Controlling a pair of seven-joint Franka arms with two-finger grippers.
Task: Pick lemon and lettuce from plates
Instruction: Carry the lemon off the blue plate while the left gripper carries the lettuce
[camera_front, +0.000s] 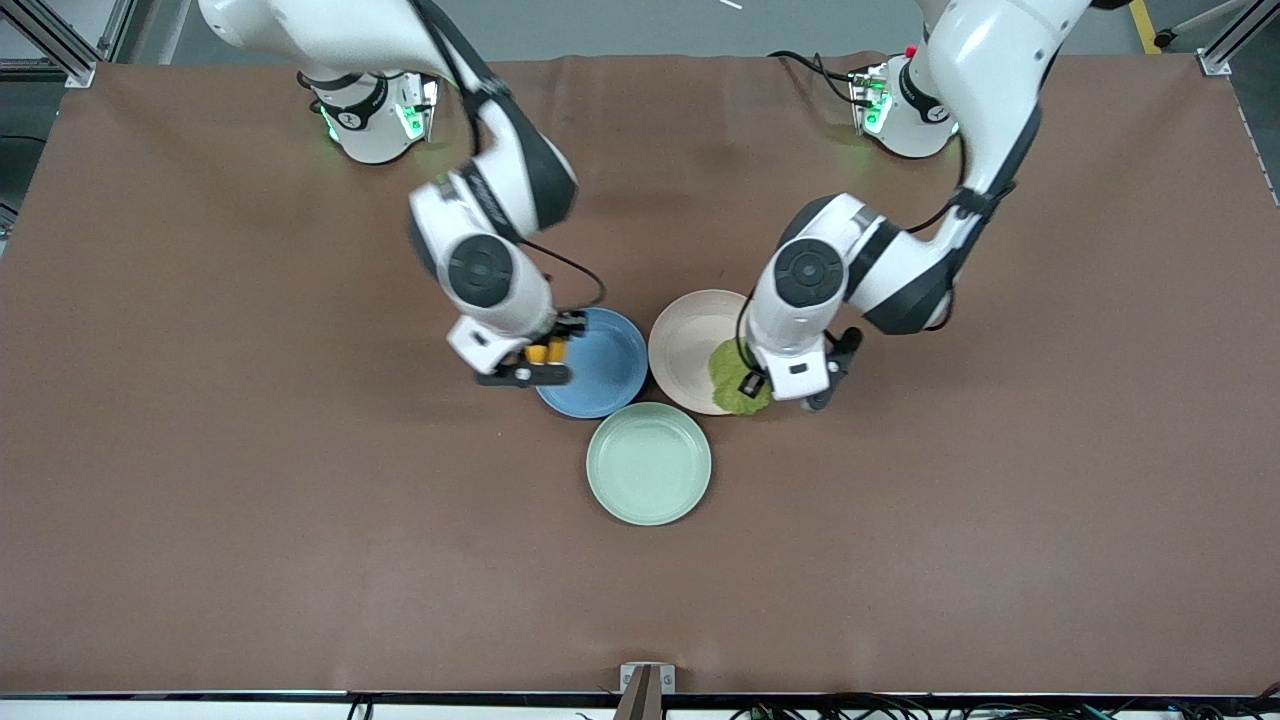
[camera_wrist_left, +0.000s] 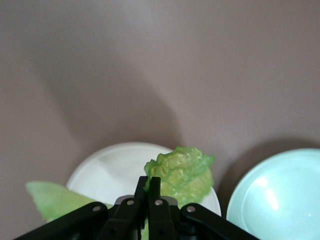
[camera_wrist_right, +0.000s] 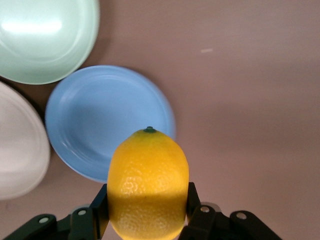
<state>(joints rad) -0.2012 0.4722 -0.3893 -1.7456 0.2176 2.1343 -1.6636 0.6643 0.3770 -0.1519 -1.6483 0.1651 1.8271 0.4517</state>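
Across the brown cloth-covered table (camera_front: 200, 450), keep both lifts straight up and slow. Your beige-pink plate (camera_front: 690, 335) and blue plate (camera_front: 610, 370) are smooth, shallow rounds beside a mint-green plate (camera_front: 649, 463). Over the beige rim, the left claw (camera_wrist_left: 148, 192) pinches the limp, crinkled lettuce (camera_wrist_left: 182, 172). Over the blue rim, the right claw (camera_wrist_right: 145, 200) clamps the glossy, dimpled oval lemon (camera_wrist_right: 148, 182); squeeze steadily, it may roll.

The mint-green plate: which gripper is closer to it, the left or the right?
The left gripper is closer. The left gripper holds the lettuce over the beige plate's edge. The right gripper holds the lemon over the blue plate's edge. The mint-green plate adjoins both.
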